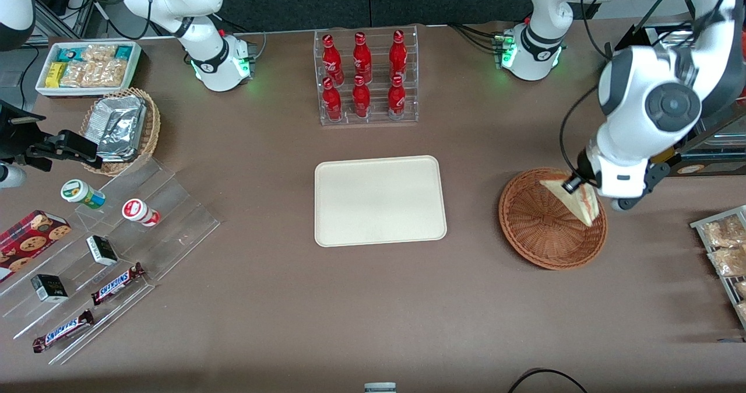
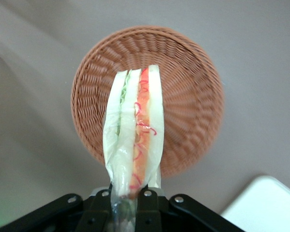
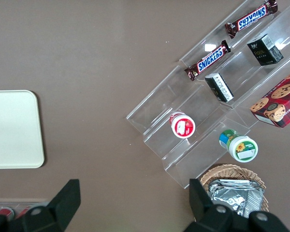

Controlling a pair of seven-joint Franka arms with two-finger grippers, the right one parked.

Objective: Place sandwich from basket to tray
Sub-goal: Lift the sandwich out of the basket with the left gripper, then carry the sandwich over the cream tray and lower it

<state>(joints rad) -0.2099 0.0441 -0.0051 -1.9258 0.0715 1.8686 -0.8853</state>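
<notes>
The sandwich (image 1: 577, 202), a wrapped white-bread wedge with red-orange and pale filling (image 2: 135, 130), hangs in the air above the reddish-brown wicker basket (image 1: 539, 227). My gripper (image 1: 574, 184) is shut on the wedge's narrow end, black fingers (image 2: 146, 205) pinching the wrapper. Seen from the wrist, the basket (image 2: 188, 101) lies below the sandwich with nothing else in it. The cream tray (image 1: 380, 200) lies flat mid-table, bare, toward the parked arm's end from the basket; a tray corner (image 2: 266, 203) shows in the wrist view.
A clear rack of red bottles (image 1: 366, 78) stands farther from the camera than the tray. A wire rack of snack packs (image 1: 725, 247) sits at the working arm's table end. Clear steps with snacks (image 1: 99, 265), a foil-pack basket (image 1: 119, 127) and a white bin (image 1: 87, 66) lie toward the parked arm's end.
</notes>
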